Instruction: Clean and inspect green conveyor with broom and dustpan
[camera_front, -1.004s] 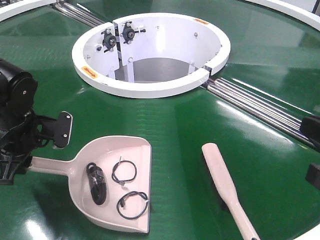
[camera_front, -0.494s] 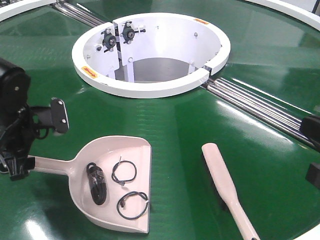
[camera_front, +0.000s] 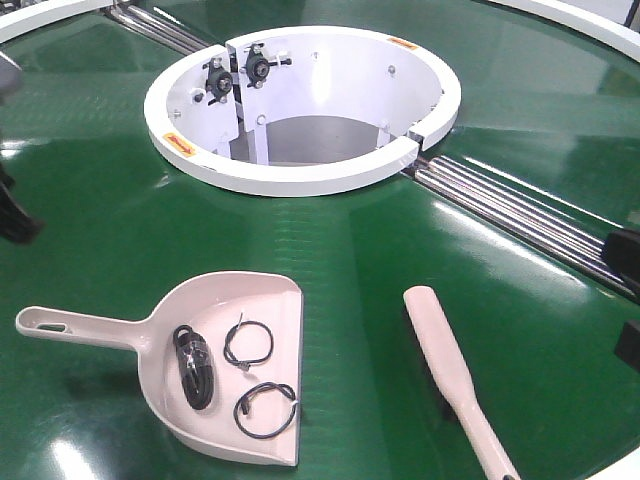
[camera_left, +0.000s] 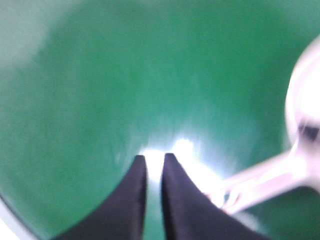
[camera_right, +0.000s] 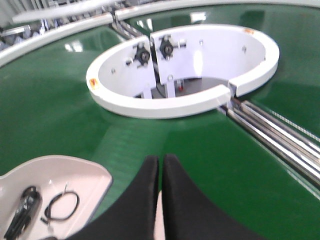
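The pale beige-pink plastic dustpan (camera_front: 225, 365) lies on the glossy dark green conveyor belt (camera_front: 350, 250), holding black cable loops (camera_front: 248, 345). The pale paddle-shaped broom (camera_front: 455, 375) lies apart to its right. Both the left gripper (camera_left: 154, 165) and the right gripper (camera_right: 160, 165) have fingers nearly together, holding nothing.
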